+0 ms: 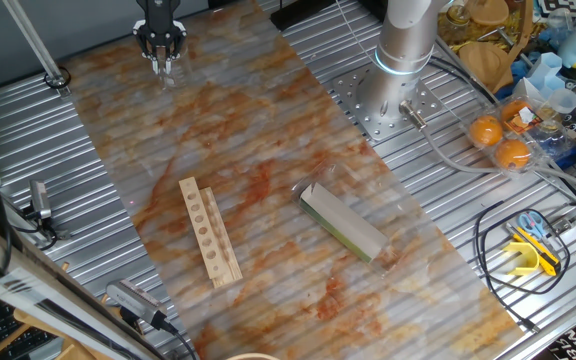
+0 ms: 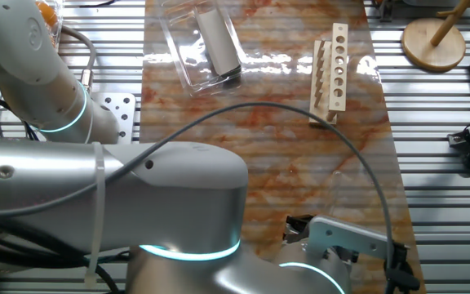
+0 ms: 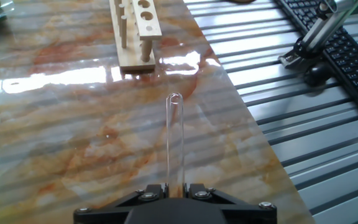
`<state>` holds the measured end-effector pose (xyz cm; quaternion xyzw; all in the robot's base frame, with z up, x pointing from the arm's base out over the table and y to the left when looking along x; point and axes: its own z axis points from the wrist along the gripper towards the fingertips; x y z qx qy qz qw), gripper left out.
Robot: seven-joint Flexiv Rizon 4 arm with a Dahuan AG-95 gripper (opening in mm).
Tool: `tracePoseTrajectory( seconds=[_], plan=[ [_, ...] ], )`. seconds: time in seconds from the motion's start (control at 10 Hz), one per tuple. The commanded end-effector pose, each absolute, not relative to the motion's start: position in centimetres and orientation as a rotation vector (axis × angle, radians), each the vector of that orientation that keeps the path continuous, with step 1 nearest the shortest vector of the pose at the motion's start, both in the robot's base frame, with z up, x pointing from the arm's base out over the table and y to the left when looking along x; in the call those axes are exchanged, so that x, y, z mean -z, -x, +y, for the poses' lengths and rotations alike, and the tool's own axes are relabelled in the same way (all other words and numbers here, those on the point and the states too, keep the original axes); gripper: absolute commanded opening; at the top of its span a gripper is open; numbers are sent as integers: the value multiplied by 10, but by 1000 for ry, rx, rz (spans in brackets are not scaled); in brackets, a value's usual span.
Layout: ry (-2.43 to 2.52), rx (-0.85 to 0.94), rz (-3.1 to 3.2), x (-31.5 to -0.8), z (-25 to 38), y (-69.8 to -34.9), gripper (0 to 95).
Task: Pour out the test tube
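The counter [image 1: 248, 170] is a glossy sheet marbled in orange and grey laid over ribbed metal, with cluttered benches, oranges and cables around its edges. In the hand view the black two-finger gripper [image 3: 176, 188] is clamped on a clear glass test tube [image 3: 175, 134] that juts straight ahead of it, and beyond the tube's tip stands the pale wooden rack with round holes [image 3: 136, 31], with a black keyboard [image 3: 347, 50] off to the gripper's right. One fixed view shows the gripper from outside, at the counter's far end, well apart from the clear plastic box holding a green-edged block [image 1: 348, 222].
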<state>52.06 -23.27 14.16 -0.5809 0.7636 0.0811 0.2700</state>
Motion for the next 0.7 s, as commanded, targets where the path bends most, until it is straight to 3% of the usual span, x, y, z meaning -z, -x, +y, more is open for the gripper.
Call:
tracePoseTrajectory(
  seconds=[0.1, 0.7],
  plan=[
    [1572, -216, 2057, -141, -233, -521, 0],
    [1567, -218, 2055, -141, -234, -520, 0]
  ],
)
